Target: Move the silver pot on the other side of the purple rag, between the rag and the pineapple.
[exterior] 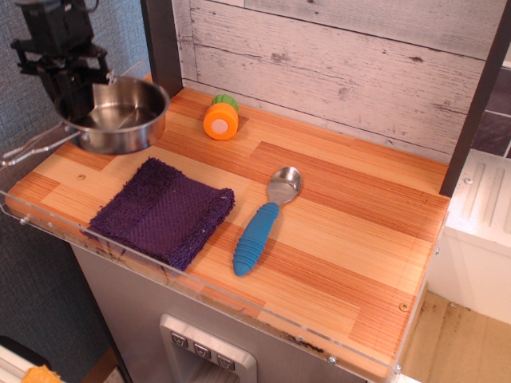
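Note:
The silver pot (120, 116) is at the far left of the wooden counter, behind the purple rag (164, 211), with its wire handle (32, 145) pointing left past the counter's edge. My black gripper (76, 92) reaches down onto the pot's left rim and is shut on it. I cannot tell whether the pot rests on the wood or hangs just above it. The pineapple (220, 117) lies on its side to the right of the pot, by the back wall. The rag lies flat near the front left edge.
A blue-handled spoon (259, 227) lies right of the rag, bowl pointing back. A clear acrylic rim (200, 291) runs along the counter's front and left sides. A white plank wall stands behind. A dark post (471, 112) stands at the right.

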Robot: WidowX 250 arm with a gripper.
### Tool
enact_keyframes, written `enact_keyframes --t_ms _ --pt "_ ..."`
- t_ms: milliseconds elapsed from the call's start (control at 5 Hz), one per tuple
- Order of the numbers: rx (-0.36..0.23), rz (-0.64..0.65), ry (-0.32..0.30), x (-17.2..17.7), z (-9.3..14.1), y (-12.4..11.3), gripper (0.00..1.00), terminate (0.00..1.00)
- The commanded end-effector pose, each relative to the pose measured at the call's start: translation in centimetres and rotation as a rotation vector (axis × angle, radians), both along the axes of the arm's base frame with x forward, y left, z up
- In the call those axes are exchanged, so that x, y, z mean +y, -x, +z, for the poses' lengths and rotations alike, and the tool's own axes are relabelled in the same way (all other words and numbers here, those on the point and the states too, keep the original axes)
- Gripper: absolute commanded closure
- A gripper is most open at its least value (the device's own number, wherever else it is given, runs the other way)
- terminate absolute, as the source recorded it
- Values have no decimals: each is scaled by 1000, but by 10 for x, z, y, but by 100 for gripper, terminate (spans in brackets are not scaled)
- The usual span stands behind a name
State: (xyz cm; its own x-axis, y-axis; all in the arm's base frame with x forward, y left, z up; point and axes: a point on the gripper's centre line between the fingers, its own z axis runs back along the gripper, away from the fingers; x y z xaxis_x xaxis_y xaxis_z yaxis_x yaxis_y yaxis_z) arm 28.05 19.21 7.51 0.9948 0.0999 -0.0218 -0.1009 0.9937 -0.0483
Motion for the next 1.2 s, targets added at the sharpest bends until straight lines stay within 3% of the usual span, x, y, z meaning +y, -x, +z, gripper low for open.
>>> enact_keyframes --t_ms 0,400,600,800,1000 --pt "-72 7 -127 43 2 -22 100 0" --pt "-115 2 -118 38 -15 -43 100 0" --pt "-104 -1 -98 30 -24 -46 100 0" --pt "-103 -21 -82 26 -27 -45 0 0" --pt "-115 -48 -81 23 -20 -44 0 0"
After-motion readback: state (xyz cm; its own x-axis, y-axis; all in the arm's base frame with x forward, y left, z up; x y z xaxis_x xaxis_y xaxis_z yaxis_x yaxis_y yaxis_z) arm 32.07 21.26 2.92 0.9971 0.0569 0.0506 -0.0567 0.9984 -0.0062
